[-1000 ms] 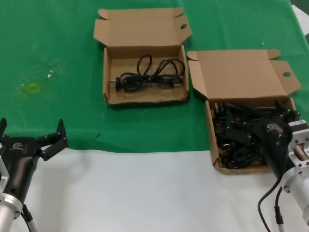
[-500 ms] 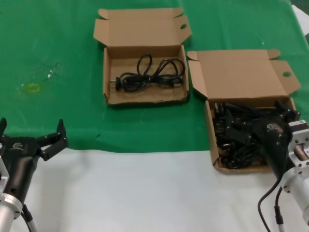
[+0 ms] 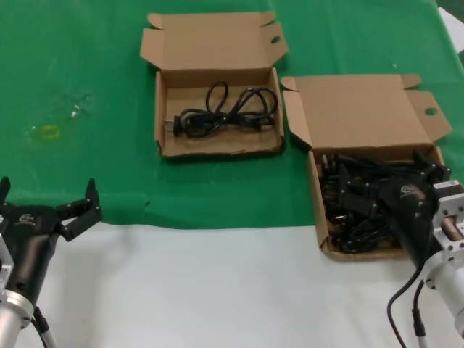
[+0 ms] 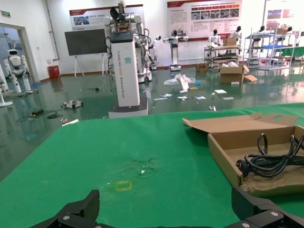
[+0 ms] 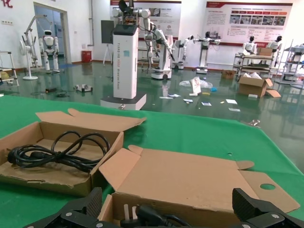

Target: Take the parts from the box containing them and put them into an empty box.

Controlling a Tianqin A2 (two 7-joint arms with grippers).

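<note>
The box containing the parts (image 3: 362,109) stands at the right with its tall lid back, and a pile of black cords (image 3: 355,217) fills it. My right gripper (image 3: 384,177) is low over that pile, open, its fingers spread either side of the cords. In the right wrist view a plug (image 5: 142,216) lies between the spread fingers of the right gripper (image 5: 166,199), in front of the lid (image 5: 190,180). The short-lidded box (image 3: 161,109) at the back centre holds one coiled cord (image 3: 225,112). My left gripper (image 3: 47,190) waits open at the near left.
Green cloth (image 3: 80,72) covers the far table and a white surface (image 3: 217,290) the near part. A small yellow mark (image 3: 49,132) lies on the cloth at the left. The left wrist view shows the left gripper (image 4: 165,202), the short-lidded box (image 4: 223,147) and its cord (image 4: 270,161).
</note>
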